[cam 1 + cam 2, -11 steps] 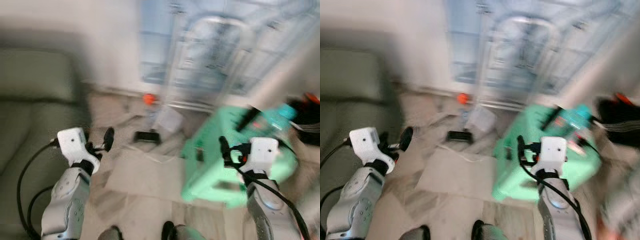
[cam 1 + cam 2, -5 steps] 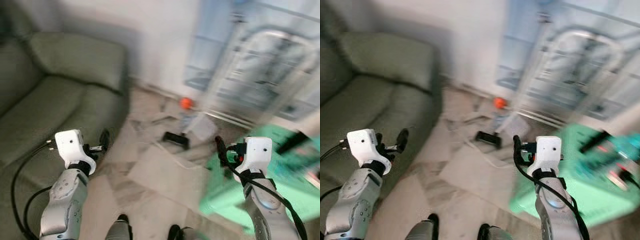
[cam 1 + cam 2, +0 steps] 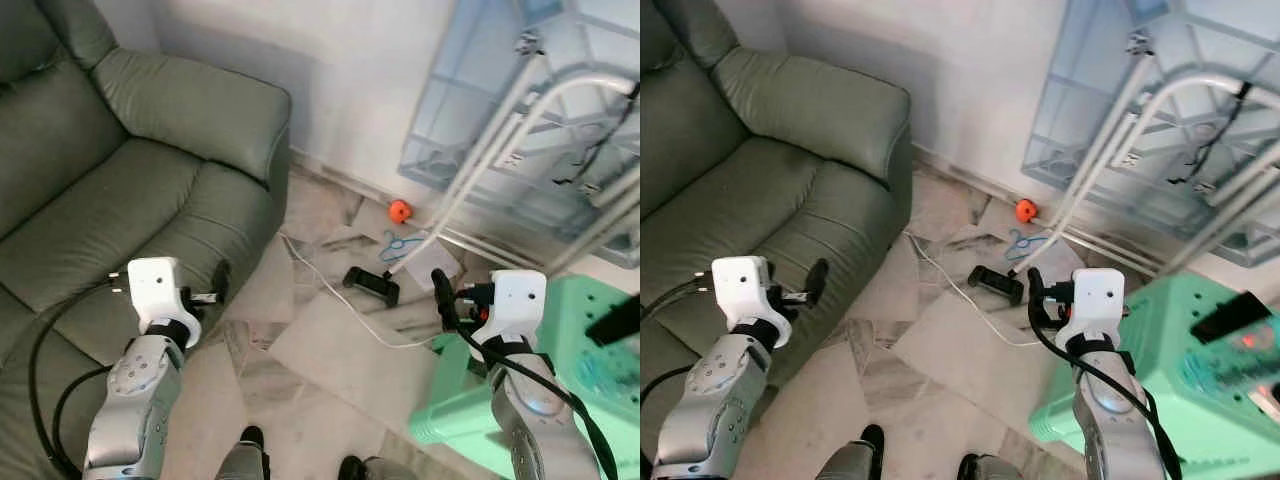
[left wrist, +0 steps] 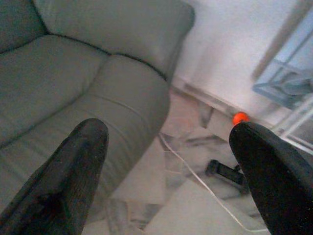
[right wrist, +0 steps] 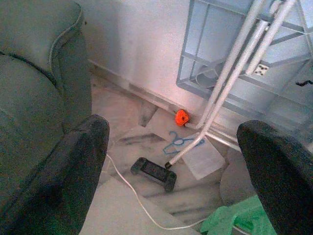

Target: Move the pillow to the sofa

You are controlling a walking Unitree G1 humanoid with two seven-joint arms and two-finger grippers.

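A grey-green sofa [image 3: 120,180] fills the left of the head views, its seat cushions bare and its armrest [image 3: 820,100] against the white wall. My left gripper [image 3: 216,284] is held out over the front corner of the seat, open, and the left wrist view shows nothing between its fingers [image 4: 78,166]. Over the marble floor, my right gripper [image 3: 441,290] stands open beside a green stool. The right wrist view looks past its open fingers [image 5: 73,166] at the sofa's side [image 5: 34,73] and the floor.
A mint-green plastic stool [image 3: 560,400] stands at the right, close to my right arm. On the floor lie a black device [image 3: 371,285], a white cable [image 3: 330,300], an orange ball [image 3: 399,211] and a blue hanger [image 3: 392,245]. A metal-legged rack with a blue crate [image 3: 520,120] leans at the back right.
The camera has swung left: the sofa now takes up far more of the view and the green stool has slid to the right edge. Blur has cleared. Both grippers keep their pose.
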